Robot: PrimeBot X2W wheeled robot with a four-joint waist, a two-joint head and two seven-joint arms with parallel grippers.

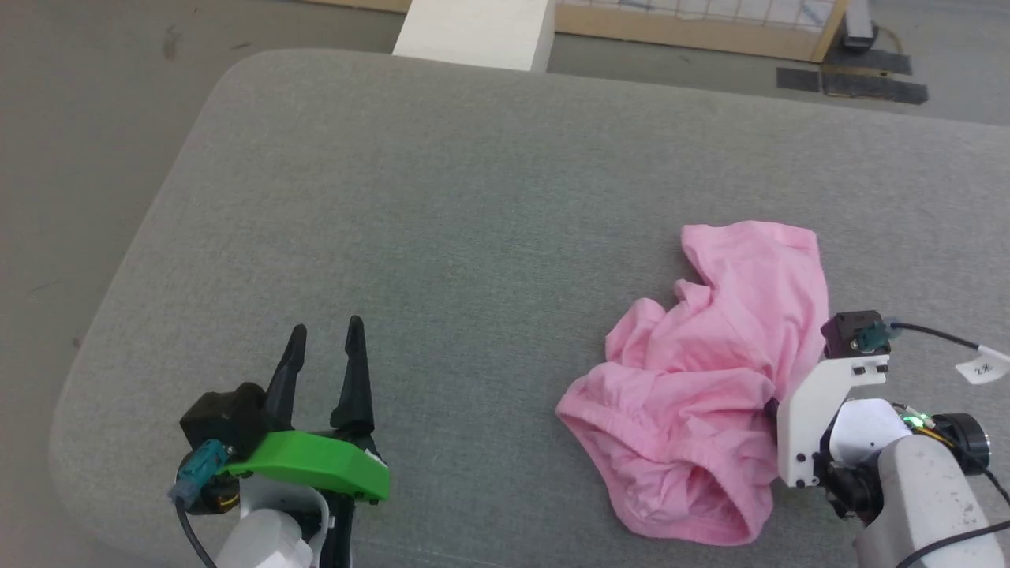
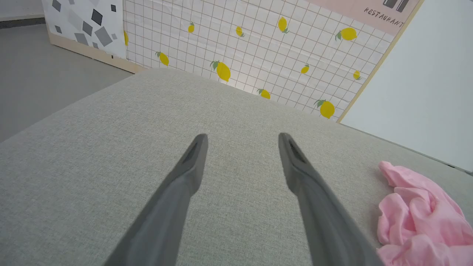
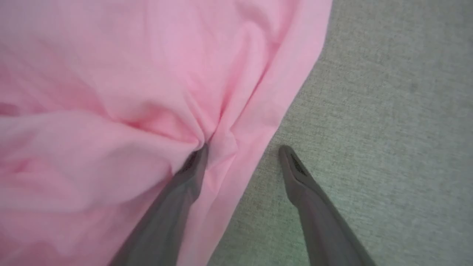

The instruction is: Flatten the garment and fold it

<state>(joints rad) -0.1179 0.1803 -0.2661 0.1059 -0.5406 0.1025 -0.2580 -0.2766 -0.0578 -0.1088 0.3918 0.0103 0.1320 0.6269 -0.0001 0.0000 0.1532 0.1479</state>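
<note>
The garment (image 1: 710,379) is a crumpled light pink heap on the right of the grey cushion (image 1: 473,197). It also shows at the right edge of the left wrist view (image 2: 421,218). My left gripper (image 1: 325,327) stands open over bare cushion at the lower left, well clear of the cloth, with nothing between its fingers (image 2: 242,138). My right gripper (image 3: 244,149) is open at the garment's (image 3: 111,92) right edge. One finger (image 3: 192,170) presses into a pink fold and the other rests on bare cushion. In the head view its white wrist mount (image 1: 821,410) hides the fingers.
The cushion's rounded left edge drops to grey floor (image 1: 79,158). A white block (image 1: 473,28) stands beyond the far edge, and a lemon-print panel (image 2: 258,44) lies behind it. A black cable with a white tag (image 1: 982,367) hangs by the right wrist.
</note>
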